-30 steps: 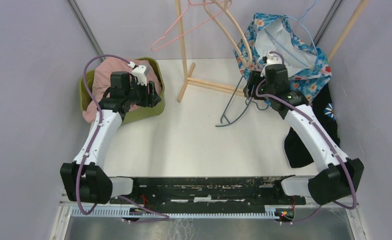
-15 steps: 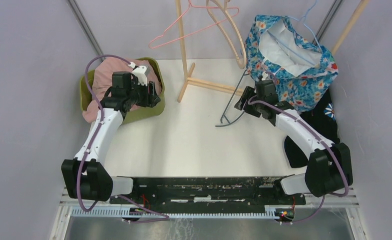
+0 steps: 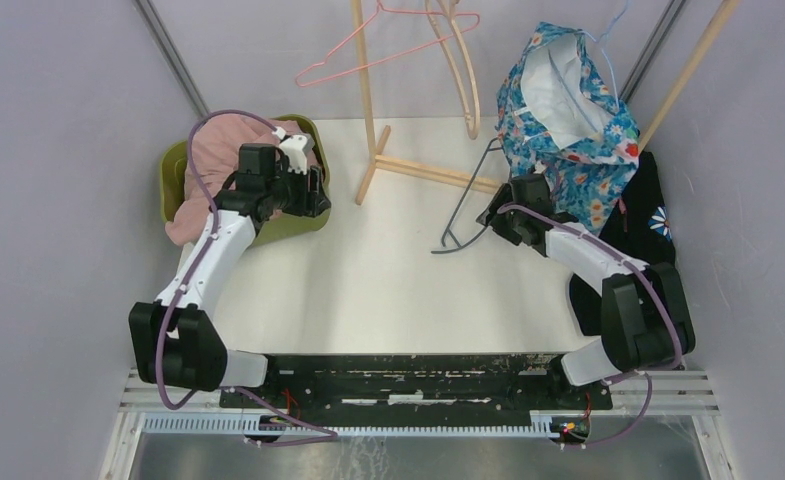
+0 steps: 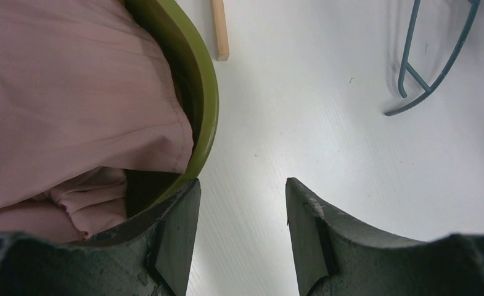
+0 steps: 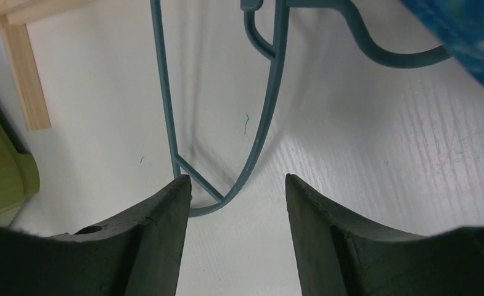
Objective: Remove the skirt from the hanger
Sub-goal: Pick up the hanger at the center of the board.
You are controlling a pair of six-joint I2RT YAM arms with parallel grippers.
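**Both pincers released, skirt hanging at the far right**

Nearest to me, my left pincer (image 4: 242, 185) stands released with nothing between its fingers. Its wrist view shows one finger at the rim of the green basket (image 4: 207, 105) and the other over the bare white surface (image 4: 325, 135). I cannot tell whether the finger touches the rim. The same view shows pink cloth (image 4: 66, 92) heaped in the basket.

My right pincer (image 5: 238, 182) is released and empty too, low over the surface. Its wrist view shows a teal wire hanger (image 5: 265, 123) lying bare on the surface just beyond the fingers. A blurred blue edge of the skirt (image 5: 473, 31) fills the top right corner.

Only the overhead view shows the skirt whole. It is blue and floral with white lining showing, and it hangs from a pale blue wire hanger (image 3: 616, 30) at the far right. It sits just beyond my right pincer and apart from it. A black garment (image 3: 648, 200) lies beside it along the right edge.

Farthest back stands a wooden rack (image 3: 365, 90) with a pink hanger (image 3: 368, 65) and a wooden hanger (image 3: 471, 110).
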